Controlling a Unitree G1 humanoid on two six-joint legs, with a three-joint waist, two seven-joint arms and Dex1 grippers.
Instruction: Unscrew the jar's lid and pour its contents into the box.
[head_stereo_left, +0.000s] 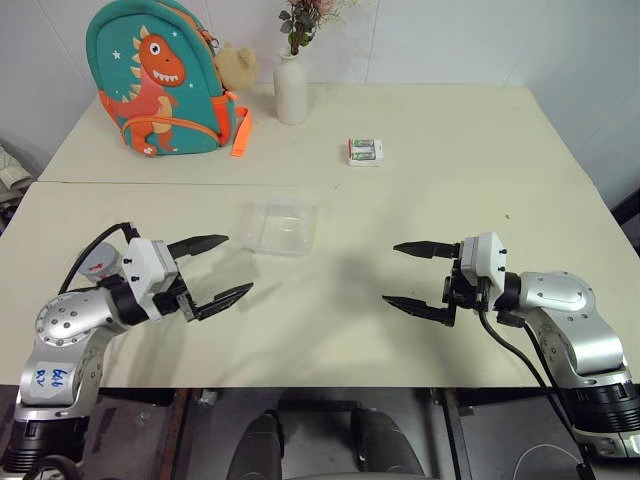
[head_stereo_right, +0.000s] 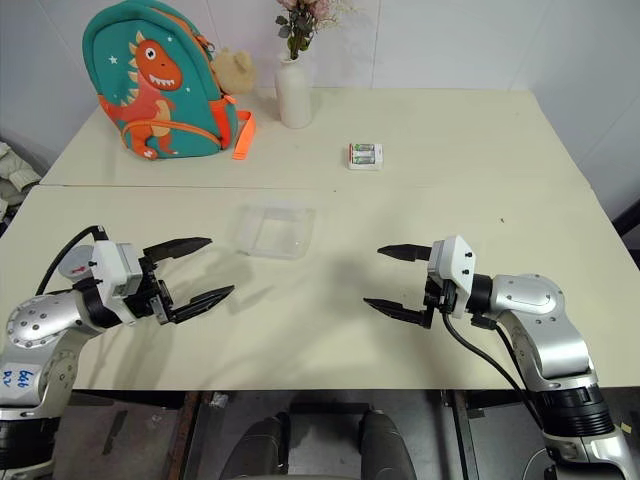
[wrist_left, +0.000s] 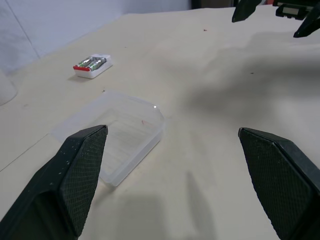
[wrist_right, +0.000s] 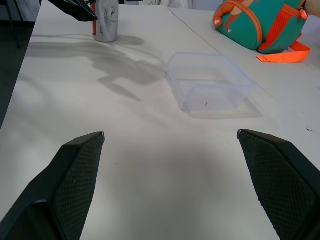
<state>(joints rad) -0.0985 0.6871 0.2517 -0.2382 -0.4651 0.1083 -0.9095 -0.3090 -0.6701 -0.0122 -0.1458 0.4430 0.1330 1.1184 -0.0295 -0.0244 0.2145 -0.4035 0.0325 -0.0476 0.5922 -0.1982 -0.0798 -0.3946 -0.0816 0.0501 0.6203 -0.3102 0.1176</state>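
While both arms are held above the table (head_stereo_left: 330, 330), the left gripper (head_stereo_left: 212, 268) and right gripper (head_stereo_left: 415, 276) are spread wide, empty; the box (head_stereo_left: 280, 226) lies between them, farther back, and the jar (wrist_right: 106, 20) is seen standing behind the left gripper.

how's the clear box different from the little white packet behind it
The box is see-through and open-topped, while the packet is opaque white with green and red contents. The box is clearly the larger. The box sits on the near table between the two grippers; the packet lies on the far table, nearer the vase. Both lie flat, untouched.
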